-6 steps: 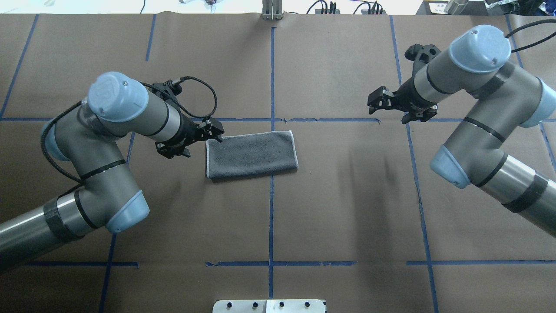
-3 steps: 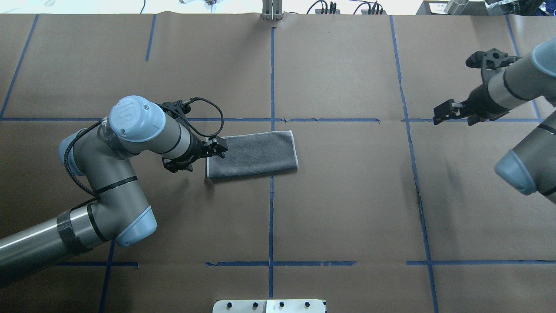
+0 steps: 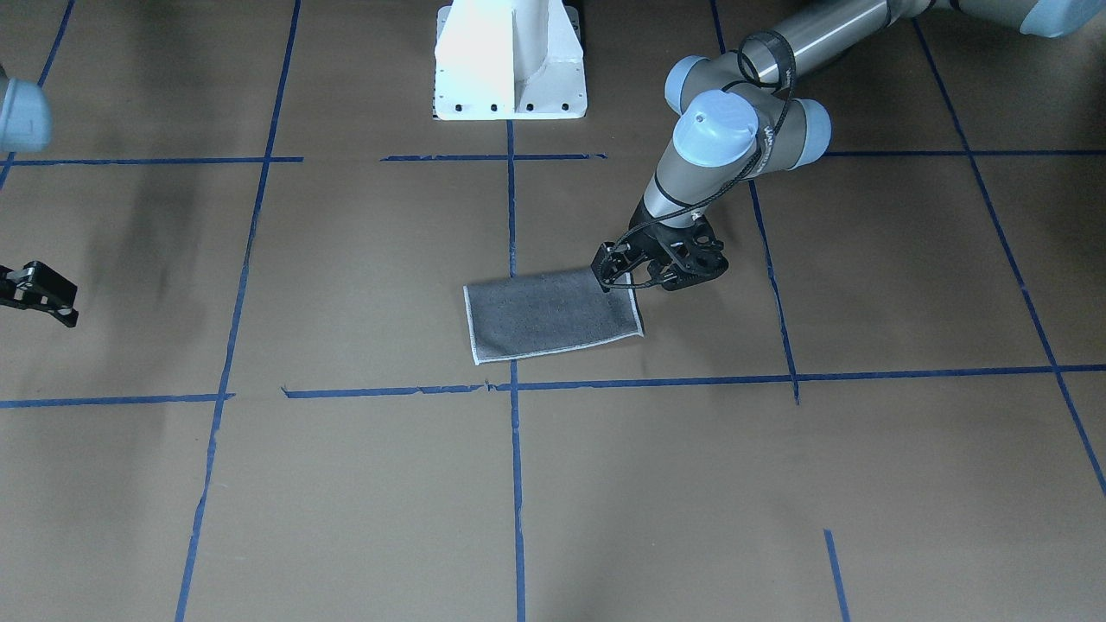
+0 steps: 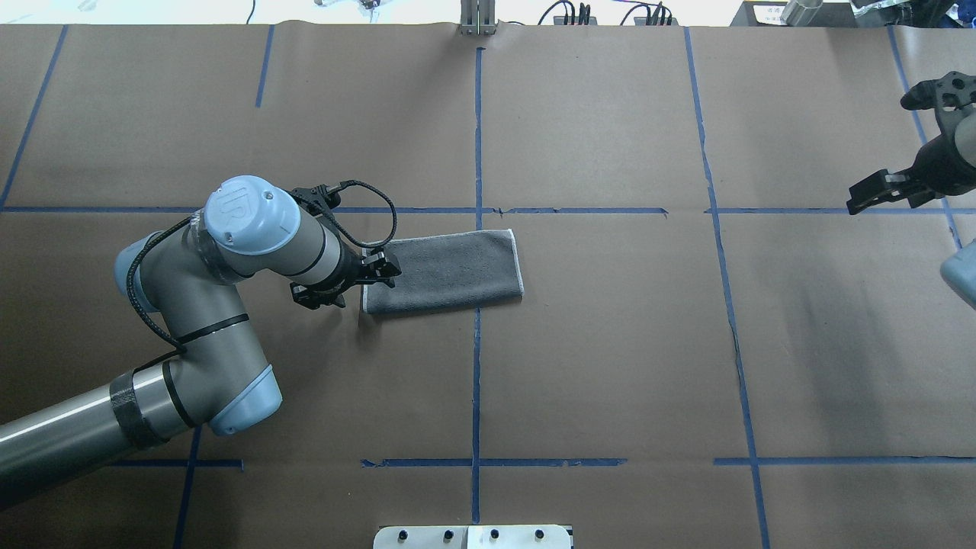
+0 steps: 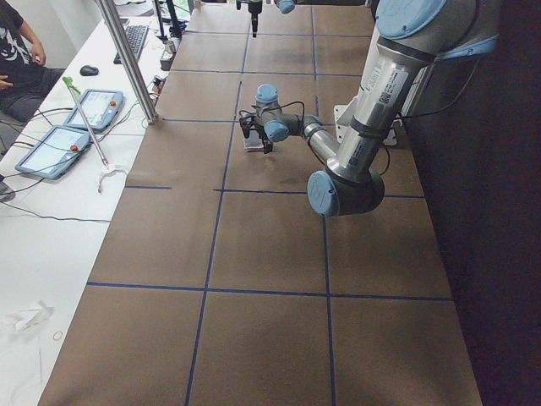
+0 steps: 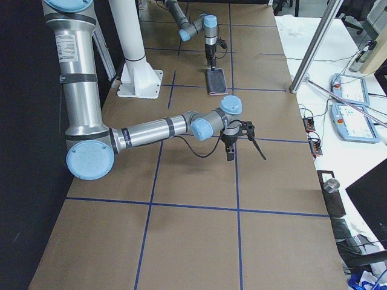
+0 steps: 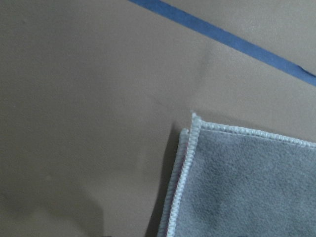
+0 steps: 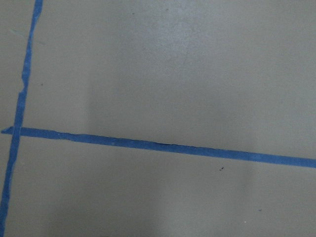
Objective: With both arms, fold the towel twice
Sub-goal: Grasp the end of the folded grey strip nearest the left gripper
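The right gripper (image 4: 865,200) has drawn back toward the right edge of the bench (image 4: 610,366), and the left gripper (image 4: 381,268) has come down at the left short edge of the towel (image 4: 446,271) — a grey rectangle, folded once, lying just left of the bench middle. So the second fold seems ready to begin. Both grippers are spread, though the left wrist view shows only the doubled corner, no fingers.

Towel (image 4: 446,273): grey face up, a flat rectangle just left of mid-desk (image 4: 610,366). Left gripper (image 4: 347,282) at its left short end, jaws spread, one finger (image 4: 381,267) over the towel's far-left corner. Right gripper (image 4: 884,194) by the desk's right edge, well apart from the towel.
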